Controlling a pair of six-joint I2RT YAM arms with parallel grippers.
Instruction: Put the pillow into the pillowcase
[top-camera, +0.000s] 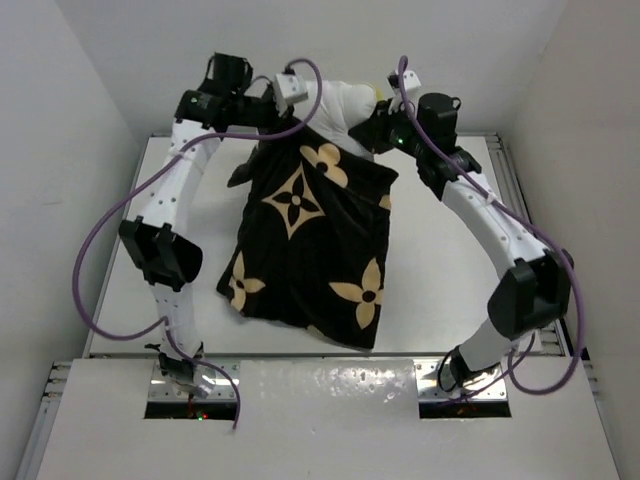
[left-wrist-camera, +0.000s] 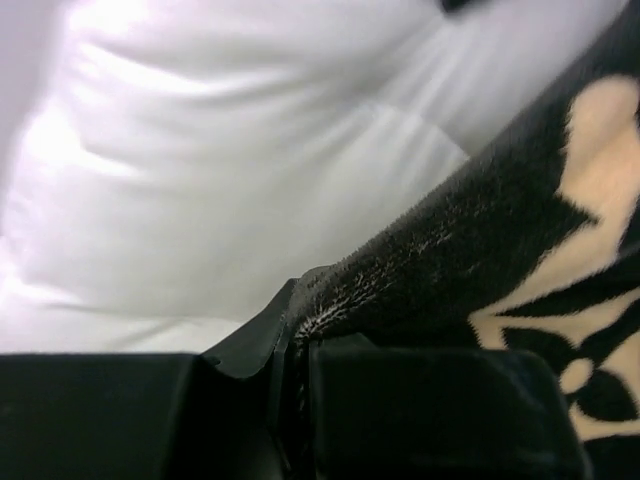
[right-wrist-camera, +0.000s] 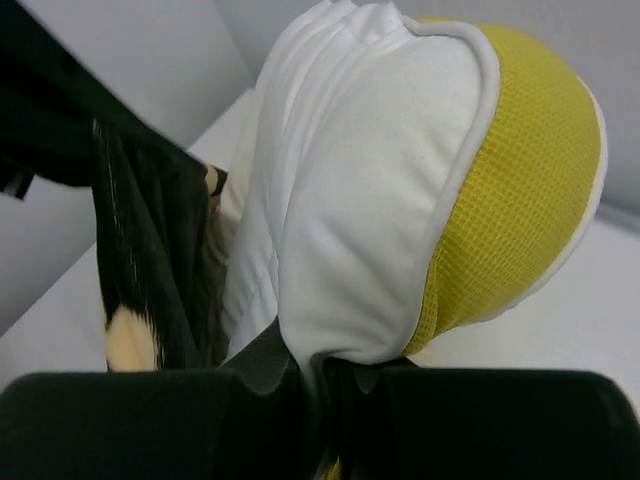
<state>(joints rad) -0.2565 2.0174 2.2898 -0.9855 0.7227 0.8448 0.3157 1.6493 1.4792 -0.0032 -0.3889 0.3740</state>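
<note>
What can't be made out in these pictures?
1. Top view: most of the pillow, covered by the pillowcase.
2. Top view: where the left claw and right claw grip, hidden beneath their wrists.
3. Left wrist view: the pillowcase's opening, cut off by the frame edges.

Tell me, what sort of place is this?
Probably a robotics test booth, not a home: plain white walls box in a white table, and two robot arms bolted at its near edge handle a pillow and pillowcase.
</note>
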